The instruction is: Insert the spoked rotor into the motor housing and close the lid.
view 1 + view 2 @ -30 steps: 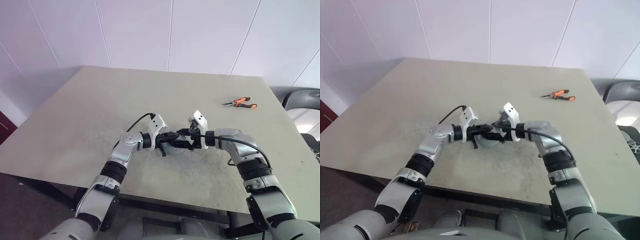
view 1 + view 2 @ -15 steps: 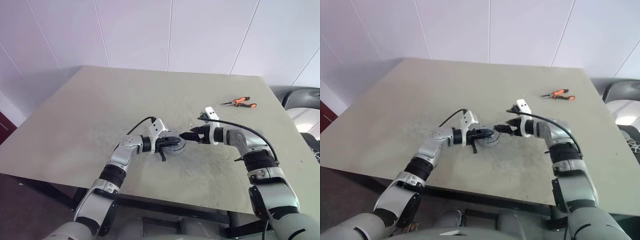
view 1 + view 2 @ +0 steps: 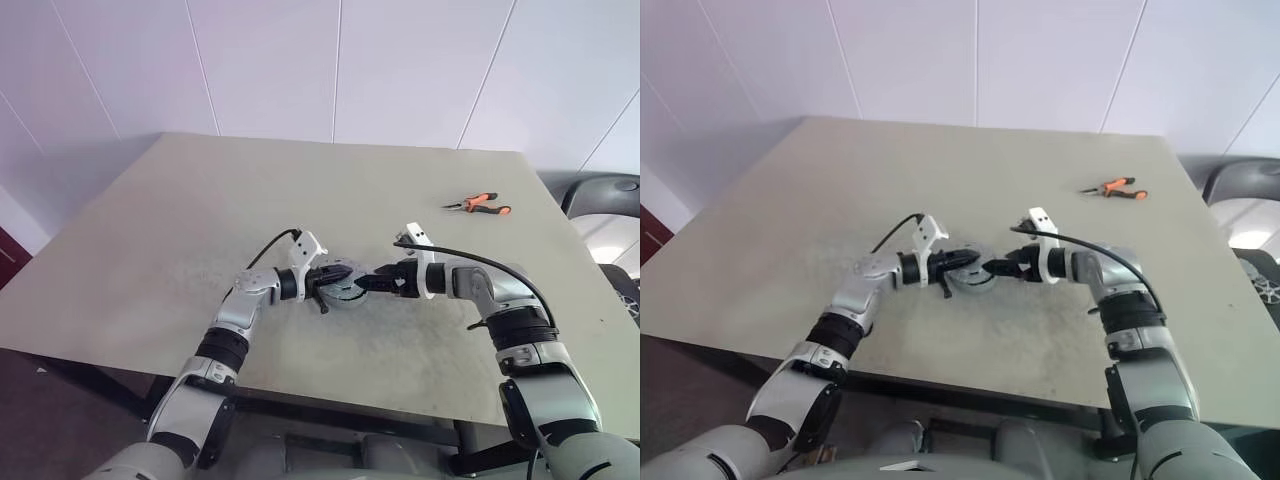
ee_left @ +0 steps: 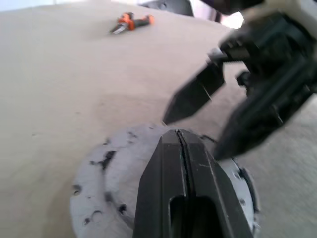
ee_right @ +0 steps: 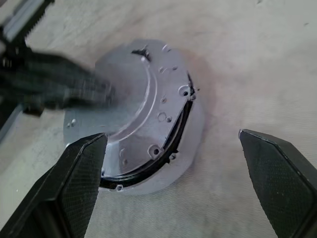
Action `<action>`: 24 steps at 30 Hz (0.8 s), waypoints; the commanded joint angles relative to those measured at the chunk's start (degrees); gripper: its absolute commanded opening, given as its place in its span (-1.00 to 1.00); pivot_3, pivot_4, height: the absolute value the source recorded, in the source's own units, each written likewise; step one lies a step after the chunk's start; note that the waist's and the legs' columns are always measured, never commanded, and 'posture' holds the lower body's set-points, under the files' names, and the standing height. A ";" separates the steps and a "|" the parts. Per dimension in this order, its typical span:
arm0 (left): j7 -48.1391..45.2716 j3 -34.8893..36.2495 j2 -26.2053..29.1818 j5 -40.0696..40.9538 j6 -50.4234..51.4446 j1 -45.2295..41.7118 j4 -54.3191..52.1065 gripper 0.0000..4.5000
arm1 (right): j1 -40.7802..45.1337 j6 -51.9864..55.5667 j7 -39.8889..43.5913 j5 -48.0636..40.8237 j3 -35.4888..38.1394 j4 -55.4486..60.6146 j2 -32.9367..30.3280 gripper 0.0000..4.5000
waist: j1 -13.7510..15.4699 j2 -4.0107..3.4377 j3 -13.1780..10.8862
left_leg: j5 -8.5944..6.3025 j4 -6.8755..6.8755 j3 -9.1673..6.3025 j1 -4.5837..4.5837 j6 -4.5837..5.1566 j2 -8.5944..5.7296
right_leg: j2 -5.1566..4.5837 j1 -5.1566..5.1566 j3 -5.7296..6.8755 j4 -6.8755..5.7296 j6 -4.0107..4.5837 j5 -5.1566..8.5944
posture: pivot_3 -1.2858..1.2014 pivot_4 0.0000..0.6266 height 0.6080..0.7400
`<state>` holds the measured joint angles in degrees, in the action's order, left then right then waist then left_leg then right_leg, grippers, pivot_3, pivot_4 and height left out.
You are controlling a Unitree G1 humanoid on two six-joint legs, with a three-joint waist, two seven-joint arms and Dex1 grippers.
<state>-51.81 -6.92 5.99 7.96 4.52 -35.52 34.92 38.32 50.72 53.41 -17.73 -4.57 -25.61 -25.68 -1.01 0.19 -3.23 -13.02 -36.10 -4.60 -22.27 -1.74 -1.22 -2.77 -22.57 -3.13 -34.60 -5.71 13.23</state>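
Both arms reach forward over the surface and meet near its middle, somewhat toward the near edge. Left arm bent at the elbow, forearm angled inward; left claw lies nearly level, pointing across toward the right arm. Its two black fingers are pressed together with nothing between them, tip resting over the top of the motor housing; contact cannot be told for sure.

Right arm comes in from the opposite side, wrist bent, right claw tilted downward toward the same housing. Its fingers stand wide apart, on either side of the housing in the wrist view, gripping nothing.

Housing: round, shallow, silver-grey, lying on the surface between the two claws. Its top is a pale metal plate with small holes and dark specks. A dark gap runs along one side of the rim, so the plate looks tilted, not seated flush.

Orange-handled pliers lie well apart, near the far right corner.
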 commanded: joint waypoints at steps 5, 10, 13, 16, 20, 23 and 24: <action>2.75 3.32 0.49 1.69 -2.11 -2.42 0.00 -1.00 | -0.11 -5.23 2.10 -1.35 1.03 3.40 0.23 0.98 | 0.03 0.00 0.00 | 0.00 0.02 0.00 -0.03 0.00 0.00 | 0.02 -0.08 0.00 -0.08 -0.11 -0.11 | 0.03 -1.00 1.00; 2.34 2.97 0.30 1.69 -2.35 -1.85 -0.27 -1.00 | -1.53 -13.68 2.51 -3.06 3.59 8.74 1.40 0.98 | 0.02 0.00 0.00 | 0.00 0.00 0.01 -0.04 0.00 0.00 | 0.03 -0.08 0.00 -0.08 -0.15 -0.08 | 0.03 -1.00 1.00; 1.24 3.45 1.03 2.56 -2.51 -0.64 -2.19 -1.00 | -1.88 -16.20 1.42 -3.24 3.87 11.85 2.16 0.98 | -0.13 0.00 0.00 | 0.00 0.00 0.00 -0.03 0.00 0.00 | 0.04 -0.09 0.00 -0.10 -0.15 -0.09 | 0.03 -1.00 1.00; 0.23 5.00 2.26 4.84 -0.75 1.21 -5.89 -1.00 | -2.21 -15.80 1.14 -3.89 3.33 15.18 2.65 0.98 | -0.11 0.00 0.00 | 0.00 0.01 0.00 -0.03 0.00 0.02 | 0.04 -0.15 -0.01 -0.23 -0.13 -0.09 | 0.03 -1.00 1.00; -0.26 6.13 5.66 6.97 1.26 5.85 -13.53 -1.00 | -3.80 -19.49 0.14 1.93 -3.02 17.51 1.87 0.98 | -0.12 0.00 0.00 | 0.00 0.02 -0.01 0.01 0.00 0.05 | 0.07 -0.27 -0.02 -0.52 0.04 -0.02 | 0.03 -1.00 1.00; 1.33 6.51 7.47 6.75 2.19 7.90 -16.37 -1.00 | -4.09 -21.12 -0.73 3.66 -4.78 16.67 2.51 0.98 | -0.12 -0.01 -0.01 | 0.00 0.00 -0.01 0.04 0.00 0.07 | 0.09 -0.27 -0.02 -0.58 0.06 -0.01 | 0.03 -1.00 1.00; 1.67 6.91 7.98 7.05 2.60 8.49 -17.22 -1.00 | -4.08 -21.58 -0.84 4.60 -5.79 16.16 2.43 0.98 | -0.10 -0.01 -0.01 | 0.01 -0.03 -0.01 0.04 -0.01 0.07 | 0.08 -0.26 -0.03 -0.58 0.06 -0.01 | 0.03 -1.00 1.00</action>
<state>-50.81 -1.14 13.48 13.99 6.80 -26.79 20.96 33.17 31.19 53.04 -14.16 -9.97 -10.42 -23.43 -1.11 0.18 -3.24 -13.02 -36.16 -4.60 -22.23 -1.75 -1.16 -2.68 -22.81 -3.16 -35.18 -5.65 13.23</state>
